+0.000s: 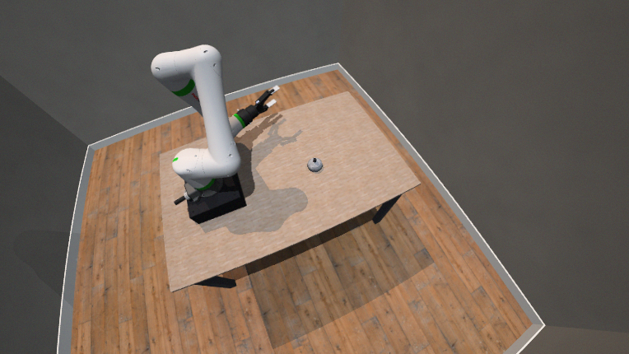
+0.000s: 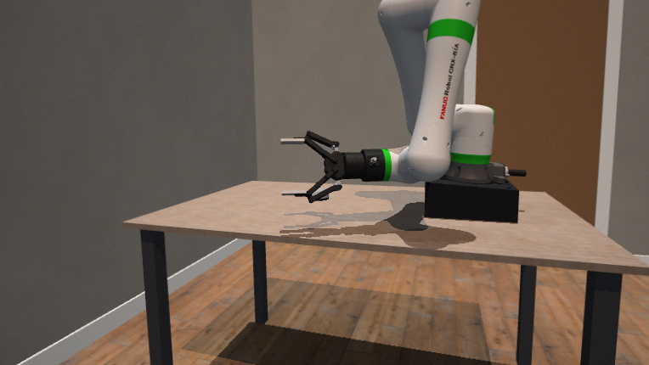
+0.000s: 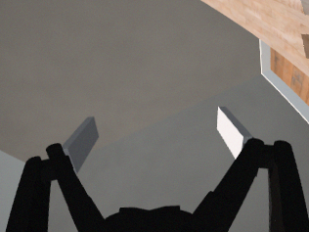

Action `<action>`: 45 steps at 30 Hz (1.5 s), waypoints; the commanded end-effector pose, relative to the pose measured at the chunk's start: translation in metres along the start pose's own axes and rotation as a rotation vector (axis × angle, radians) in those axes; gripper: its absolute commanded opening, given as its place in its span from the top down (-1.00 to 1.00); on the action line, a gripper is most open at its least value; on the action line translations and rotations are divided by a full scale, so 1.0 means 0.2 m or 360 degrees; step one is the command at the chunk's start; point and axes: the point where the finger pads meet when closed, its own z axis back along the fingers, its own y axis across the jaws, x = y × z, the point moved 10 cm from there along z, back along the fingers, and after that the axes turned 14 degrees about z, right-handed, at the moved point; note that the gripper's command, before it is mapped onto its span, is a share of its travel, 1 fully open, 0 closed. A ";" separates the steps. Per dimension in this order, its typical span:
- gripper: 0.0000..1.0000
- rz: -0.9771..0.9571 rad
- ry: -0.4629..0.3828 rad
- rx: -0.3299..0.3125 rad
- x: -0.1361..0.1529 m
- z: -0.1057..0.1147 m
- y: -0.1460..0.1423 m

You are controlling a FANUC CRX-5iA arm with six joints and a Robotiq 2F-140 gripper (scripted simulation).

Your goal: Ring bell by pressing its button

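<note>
A small silver bell with a dark button on top stands on the light wooden table, right of its middle. It does not show in the exterior view or the wrist view. My gripper is open wide and empty. It points sideways at the table's far edge, a little above the top and well away from the bell.
The arm's black base sits on the table's left side. The table stands on a wooden floor bounded by grey walls. A brown door is behind the base.
</note>
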 end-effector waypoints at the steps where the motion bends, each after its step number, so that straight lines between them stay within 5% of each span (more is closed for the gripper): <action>1: -1.00 -0.0023 0.0025 0.0013 -0.01 0.01 -0.01; 28: -1.00 -0.0687 0.0766 0.0406 -0.46 0.14 -0.24; 45: -1.00 -0.0868 0.0976 0.0517 -0.61 0.16 -0.31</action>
